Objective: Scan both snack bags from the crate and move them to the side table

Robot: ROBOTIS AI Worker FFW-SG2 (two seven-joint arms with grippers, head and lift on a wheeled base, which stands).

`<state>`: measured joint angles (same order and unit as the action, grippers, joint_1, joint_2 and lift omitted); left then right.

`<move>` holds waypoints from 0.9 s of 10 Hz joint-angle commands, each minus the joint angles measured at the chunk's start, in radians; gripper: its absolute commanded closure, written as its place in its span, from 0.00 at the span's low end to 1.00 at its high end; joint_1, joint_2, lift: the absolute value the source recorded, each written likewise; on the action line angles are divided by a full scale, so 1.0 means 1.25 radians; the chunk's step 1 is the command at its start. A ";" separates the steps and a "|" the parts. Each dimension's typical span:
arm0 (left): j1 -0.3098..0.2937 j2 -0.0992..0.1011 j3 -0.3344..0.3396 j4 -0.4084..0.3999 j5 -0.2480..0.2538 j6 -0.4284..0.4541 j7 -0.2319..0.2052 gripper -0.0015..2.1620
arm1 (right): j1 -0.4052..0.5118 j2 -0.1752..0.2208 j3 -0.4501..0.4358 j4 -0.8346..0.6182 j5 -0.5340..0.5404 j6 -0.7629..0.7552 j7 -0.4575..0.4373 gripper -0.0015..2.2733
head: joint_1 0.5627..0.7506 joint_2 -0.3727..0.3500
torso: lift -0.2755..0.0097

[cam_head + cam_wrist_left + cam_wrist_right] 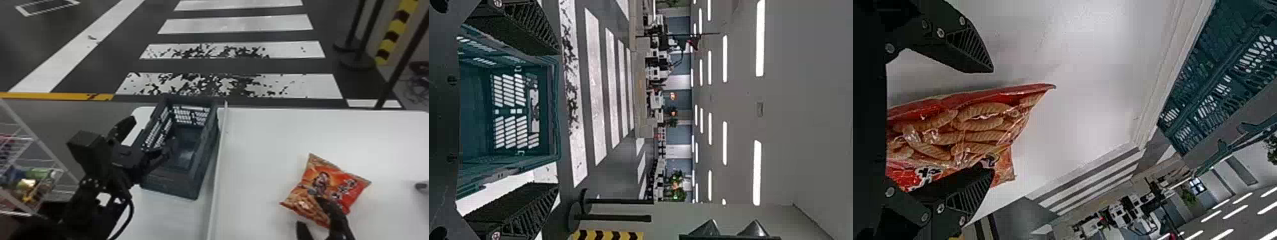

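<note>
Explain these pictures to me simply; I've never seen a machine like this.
This is a two-armed robot, and each arm ends in a gripper with two flat black fingers. The head view looks forward and down from its head; the other two come from cameras on its wrists and are turned sideways.

On the left stands a dark slatted crate, with the left gripper open at it. On the white table to the right is a red and orange snack bag. The right gripper is open around it, a finger on either side, so the bag does not look gripped. Nothing shows between the left fingers as held either. At the far left is a white wire rack with colourful packs.
</note>
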<state>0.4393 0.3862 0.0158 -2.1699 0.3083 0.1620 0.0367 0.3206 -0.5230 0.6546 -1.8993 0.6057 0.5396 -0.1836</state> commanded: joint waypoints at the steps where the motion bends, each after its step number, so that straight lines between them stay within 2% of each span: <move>1: 0.002 -0.001 0.000 0.001 0.000 0.000 -0.001 0.03 | -0.020 -0.007 0.033 0.016 0.032 0.029 -0.021 0.19 | 0.70 0.71 | 0.63; 2: 0.002 -0.002 0.001 0.003 0.000 0.000 -0.004 0.03 | -0.036 -0.010 0.059 0.032 0.053 0.056 -0.036 0.22 | 0.70 0.71 | 0.63; 4: 0.002 -0.005 0.001 0.004 0.002 0.000 -0.007 0.03 | -0.047 -0.011 0.073 0.047 0.058 0.069 -0.040 0.22 | 0.70 0.70 | 0.63; 5: 0.002 -0.006 0.001 0.004 0.002 0.000 -0.010 0.03 | -0.053 -0.014 0.076 0.048 0.058 0.078 -0.040 0.30 | 0.70 0.69 | 0.63; 7: 0.003 -0.007 -0.002 0.004 0.002 0.000 -0.011 0.03 | -0.053 -0.017 0.080 0.049 0.076 0.078 -0.051 0.74 | 0.70 0.68 | 0.63; 8: 0.003 -0.008 -0.002 0.004 0.002 0.000 -0.011 0.03 | -0.053 -0.018 0.080 0.053 0.079 0.073 -0.062 0.84 | 0.70 0.68 | 0.63; 9: 0.003 -0.008 -0.003 0.004 0.002 0.000 -0.011 0.03 | -0.054 -0.021 0.080 0.057 0.081 0.071 -0.065 0.90 | 0.70 0.68 | 0.63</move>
<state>0.4434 0.3759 0.0132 -2.1644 0.3114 0.1620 0.0229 0.2538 -0.5481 0.7547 -1.8317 0.7050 0.6297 -0.2652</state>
